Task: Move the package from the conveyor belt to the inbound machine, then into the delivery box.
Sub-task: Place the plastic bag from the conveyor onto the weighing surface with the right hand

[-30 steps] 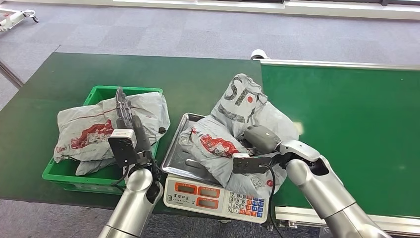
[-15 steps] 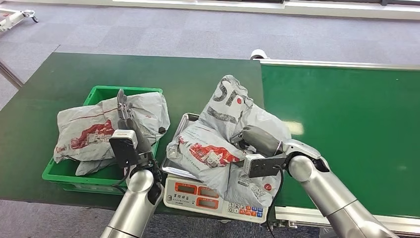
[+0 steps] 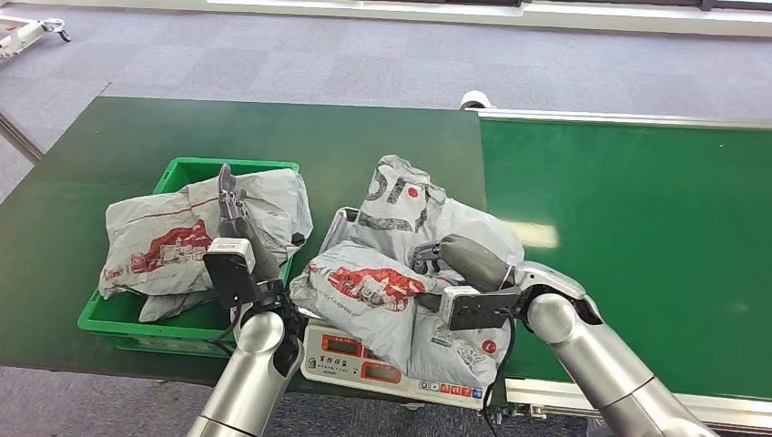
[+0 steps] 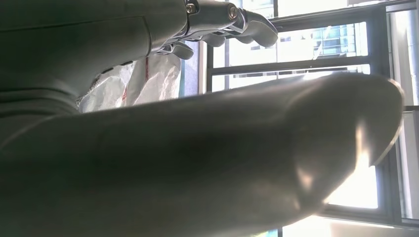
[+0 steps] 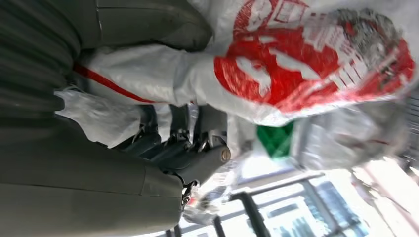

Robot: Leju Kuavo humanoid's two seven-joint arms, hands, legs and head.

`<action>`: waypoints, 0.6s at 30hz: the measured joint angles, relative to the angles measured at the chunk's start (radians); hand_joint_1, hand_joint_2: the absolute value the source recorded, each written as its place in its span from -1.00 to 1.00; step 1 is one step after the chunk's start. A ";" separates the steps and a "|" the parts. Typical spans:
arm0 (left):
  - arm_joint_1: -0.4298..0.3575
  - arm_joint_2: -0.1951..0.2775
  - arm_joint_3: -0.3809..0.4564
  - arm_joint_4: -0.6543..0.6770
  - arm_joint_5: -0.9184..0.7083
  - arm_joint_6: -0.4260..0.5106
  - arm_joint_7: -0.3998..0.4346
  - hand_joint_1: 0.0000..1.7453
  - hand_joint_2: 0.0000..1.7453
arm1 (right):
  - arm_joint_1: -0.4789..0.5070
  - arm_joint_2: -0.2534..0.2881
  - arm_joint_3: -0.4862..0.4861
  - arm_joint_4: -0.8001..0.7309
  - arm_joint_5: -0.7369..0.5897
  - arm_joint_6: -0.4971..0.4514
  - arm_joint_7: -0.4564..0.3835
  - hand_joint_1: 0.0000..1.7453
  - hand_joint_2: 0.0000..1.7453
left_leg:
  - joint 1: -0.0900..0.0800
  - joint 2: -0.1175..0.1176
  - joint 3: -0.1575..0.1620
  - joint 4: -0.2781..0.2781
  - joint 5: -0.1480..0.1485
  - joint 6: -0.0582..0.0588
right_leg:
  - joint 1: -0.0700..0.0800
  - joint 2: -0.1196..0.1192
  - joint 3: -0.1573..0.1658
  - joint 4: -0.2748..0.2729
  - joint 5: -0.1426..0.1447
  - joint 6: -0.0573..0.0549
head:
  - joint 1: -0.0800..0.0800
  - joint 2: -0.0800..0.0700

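Gripping a grey package (image 3: 378, 291) with a red label, the right hand (image 3: 460, 259) is seen above the scale (image 3: 364, 360); the writing cannot be read. The left hand (image 3: 229, 205) is holding nothing.

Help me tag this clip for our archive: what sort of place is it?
Probably a parcel-sorting test station set up in an office-like room: a green conveyor belt, a weighing scale with a keypad, and a green crate holding a grey courier bag, with grey carpet tiles behind.
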 joint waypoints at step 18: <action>0.002 0.001 0.000 0.000 -0.001 0.006 0.000 -1.00 -1.00 | -0.068 -0.015 0.070 0.165 0.061 -0.004 0.072 -1.00 1.00 | 0.000 0.000 0.000 0.000 0.000 0.000 | 0.000 0.000 0.000 0.000 0.000 0.000 | 0.000 0.000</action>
